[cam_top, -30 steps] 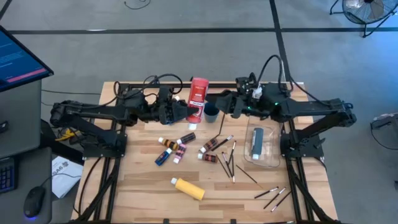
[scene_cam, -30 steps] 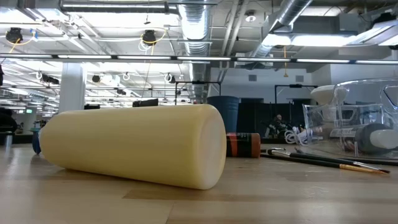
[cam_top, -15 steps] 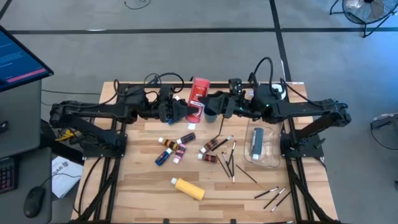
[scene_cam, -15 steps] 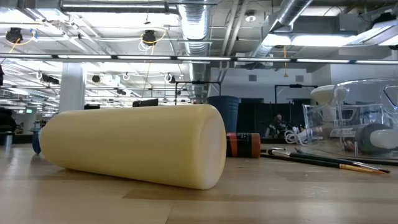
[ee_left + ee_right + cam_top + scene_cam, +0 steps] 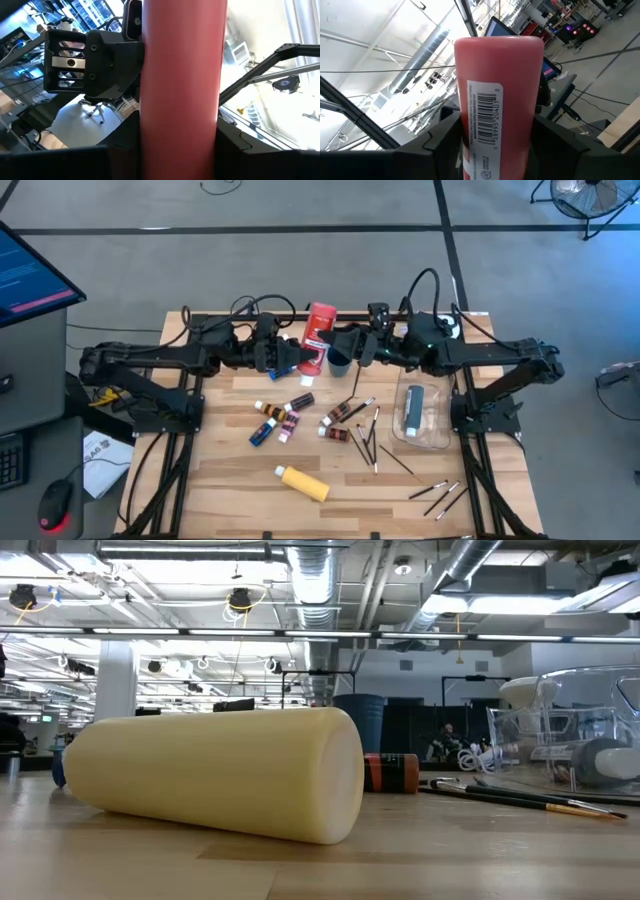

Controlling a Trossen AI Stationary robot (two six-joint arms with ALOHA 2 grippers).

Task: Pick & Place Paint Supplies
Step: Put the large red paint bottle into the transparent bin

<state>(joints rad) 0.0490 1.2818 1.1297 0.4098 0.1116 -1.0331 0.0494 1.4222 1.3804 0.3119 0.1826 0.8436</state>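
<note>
A red bottle (image 5: 318,338) with a white barcode label is held up over the far middle of the table, between my two arms. My left gripper (image 5: 296,359) is shut on it from the left. My right gripper (image 5: 346,351) comes from the right, its open fingers standing on either side of the bottle (image 5: 499,100). On the table lie small paint tubes (image 5: 280,418), a yellow bottle (image 5: 303,482) on its side, and thin dark brushes (image 5: 365,435). My left gripper pinches the red bottle's body (image 5: 150,145) between its two fingers, on the labelled part toward the cap. The fingers come about level from the table's left and lie across the bottle. It is held roughly level, its cap toward the front, lifted clear of the table. My right gripper's fingers (image 5: 445,135) flank the bottle; whether they touch it I cannot tell.
A dark blue cup (image 5: 340,364) stands under the grippers. A clear container (image 5: 420,417) holding a grey thing sits at the right. More brushes (image 5: 438,497) lie near the right front. The yellow bottle (image 5: 210,775) fills the low view, a brown tube (image 5: 390,772) behind it.
My right gripper has moved toward the table's left, up to the red bottle, so that its fingers now stand around it. The bottle has stayed held up in my left gripper.
</note>
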